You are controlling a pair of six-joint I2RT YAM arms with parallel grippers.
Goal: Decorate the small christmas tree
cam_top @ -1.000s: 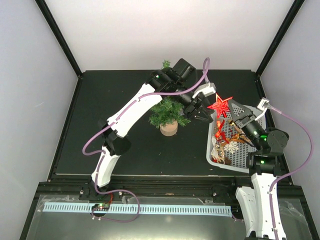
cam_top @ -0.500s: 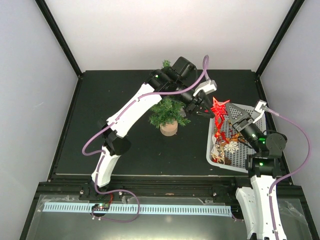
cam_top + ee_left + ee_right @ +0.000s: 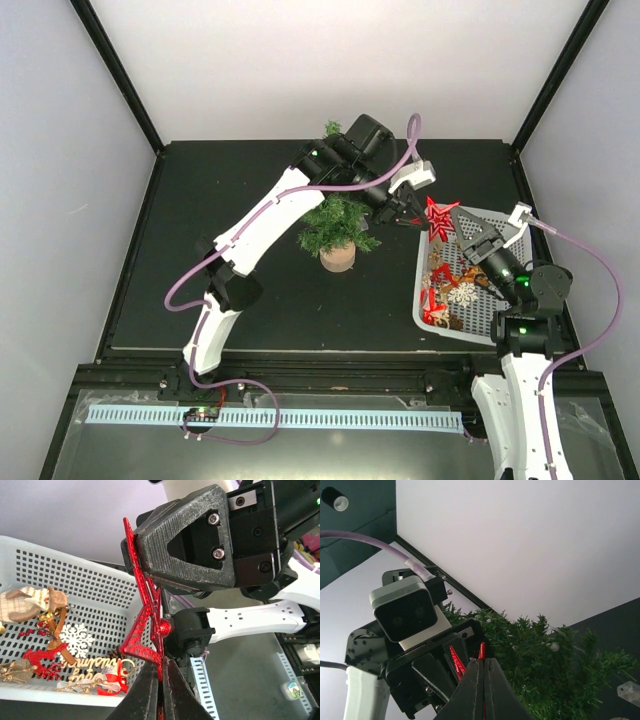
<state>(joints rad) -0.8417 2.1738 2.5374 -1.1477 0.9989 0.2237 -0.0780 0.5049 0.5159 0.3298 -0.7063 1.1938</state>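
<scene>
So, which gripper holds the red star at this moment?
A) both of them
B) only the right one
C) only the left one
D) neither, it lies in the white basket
A: in the left wrist view the left gripper pinches one point of the red star, and in the right wrist view the right gripper is closed on another red tip of it.

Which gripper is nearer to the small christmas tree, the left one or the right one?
Left. The left gripper is close beside the small christmas tree, shut on the red star. The right gripper grips the same star from the far side, over the white basket.
</scene>
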